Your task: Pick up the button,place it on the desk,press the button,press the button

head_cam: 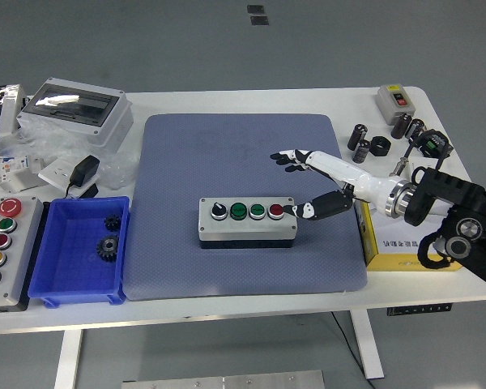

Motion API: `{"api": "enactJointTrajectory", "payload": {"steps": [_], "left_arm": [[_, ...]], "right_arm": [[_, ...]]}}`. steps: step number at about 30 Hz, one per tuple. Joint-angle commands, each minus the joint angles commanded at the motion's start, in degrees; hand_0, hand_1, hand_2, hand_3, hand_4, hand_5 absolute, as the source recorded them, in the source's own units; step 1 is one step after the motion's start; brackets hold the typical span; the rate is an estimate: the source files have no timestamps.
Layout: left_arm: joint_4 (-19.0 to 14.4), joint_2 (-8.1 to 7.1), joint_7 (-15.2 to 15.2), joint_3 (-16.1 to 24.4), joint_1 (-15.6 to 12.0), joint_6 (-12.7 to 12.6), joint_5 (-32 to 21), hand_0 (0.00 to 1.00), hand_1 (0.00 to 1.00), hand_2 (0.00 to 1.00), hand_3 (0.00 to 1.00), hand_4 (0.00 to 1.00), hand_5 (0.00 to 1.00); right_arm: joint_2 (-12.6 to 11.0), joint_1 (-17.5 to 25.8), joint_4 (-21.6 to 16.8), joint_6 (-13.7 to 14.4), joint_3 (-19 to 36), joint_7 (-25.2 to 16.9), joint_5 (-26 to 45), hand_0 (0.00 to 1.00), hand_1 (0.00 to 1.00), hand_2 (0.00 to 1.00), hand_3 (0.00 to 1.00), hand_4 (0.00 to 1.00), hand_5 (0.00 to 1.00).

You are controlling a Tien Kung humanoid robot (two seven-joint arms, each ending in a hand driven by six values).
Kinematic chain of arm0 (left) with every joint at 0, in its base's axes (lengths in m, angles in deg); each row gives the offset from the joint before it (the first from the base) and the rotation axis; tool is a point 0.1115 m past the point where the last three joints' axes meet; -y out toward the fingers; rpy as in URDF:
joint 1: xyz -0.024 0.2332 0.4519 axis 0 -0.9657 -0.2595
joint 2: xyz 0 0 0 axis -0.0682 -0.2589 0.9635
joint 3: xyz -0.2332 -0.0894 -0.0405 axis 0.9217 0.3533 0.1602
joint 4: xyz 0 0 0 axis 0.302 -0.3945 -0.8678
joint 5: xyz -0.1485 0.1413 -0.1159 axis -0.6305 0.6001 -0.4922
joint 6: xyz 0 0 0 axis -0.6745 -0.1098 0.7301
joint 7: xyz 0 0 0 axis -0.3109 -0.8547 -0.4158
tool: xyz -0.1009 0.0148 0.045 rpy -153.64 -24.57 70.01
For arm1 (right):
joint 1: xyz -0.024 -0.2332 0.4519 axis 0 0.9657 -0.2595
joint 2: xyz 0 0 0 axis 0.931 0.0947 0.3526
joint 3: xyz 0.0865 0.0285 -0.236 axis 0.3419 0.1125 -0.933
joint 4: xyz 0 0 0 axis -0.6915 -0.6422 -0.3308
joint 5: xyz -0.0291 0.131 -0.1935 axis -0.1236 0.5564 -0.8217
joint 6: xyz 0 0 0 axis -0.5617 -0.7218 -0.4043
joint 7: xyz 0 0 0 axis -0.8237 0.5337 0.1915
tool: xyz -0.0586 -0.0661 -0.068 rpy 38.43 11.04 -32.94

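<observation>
A grey button box lies flat on the blue mat near its middle front. On top it carries a black knob, two green buttons and a red button at the right end. My right hand comes in from the right and is open. Its fingers are spread above and to the right of the box. Its thumb tip sits right beside the red button at the box's right end. My left arm does not show.
A blue bin with gears stands left of the mat. A second button box is at the far left. A grey enclosure and bags sit back left. A yellow box, capacitors and a switch are on the right.
</observation>
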Motion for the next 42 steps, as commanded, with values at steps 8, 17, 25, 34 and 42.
{"api": "enactJointTrajectory", "payload": {"steps": [8, 17, 25, 34, 42], "left_arm": [[0.00, 0.02, 0.00, -0.02, 0.02, 0.02, -0.02, 0.602, 0.600, 0.532, 0.607, 0.635, 0.183], [0.00, 0.05, -0.07, 0.04, 0.06, 0.04, 0.13, 0.602, 0.600, 0.531, 0.605, 0.629, 0.178], [0.00, 0.06, -0.13, 0.04, 0.08, 0.08, 0.20, 0.602, 0.600, 0.531, 0.603, 0.624, 0.173], [0.00, 0.09, -0.13, -0.06, 0.16, 0.09, 0.10, 0.603, 0.600, 0.527, 0.603, 0.621, 0.172], [0.00, -0.01, -0.13, -0.05, 0.20, 0.09, 0.19, 0.602, 0.600, 0.527, 0.602, 0.621, 0.172]], "right_arm": [[-1.14, -0.35, -3.44, -13.81, 4.93, 11.96, 1.36, 0.801, 0.822, 0.859, 0.942, 0.764, 0.159], [1.88, -2.91, -0.40, -17.23, 1.69, 13.21, 1.85, 0.015, 0.151, 0.301, 0.773, 0.293, 0.037], [4.24, -4.48, 1.53, -16.01, 0.91, 12.55, 1.13, 0.002, 0.125, 0.280, 0.771, 0.273, 0.023], [5.80, -5.58, 3.14, -14.67, 0.30, 11.92, 0.45, 0.002, 0.113, 0.254, 0.767, 0.270, 0.036], [7.32, -6.40, 5.20, -13.39, -1.32, 11.56, -0.34, 0.002, 0.109, 0.252, 0.765, 0.269, 0.037]]}}
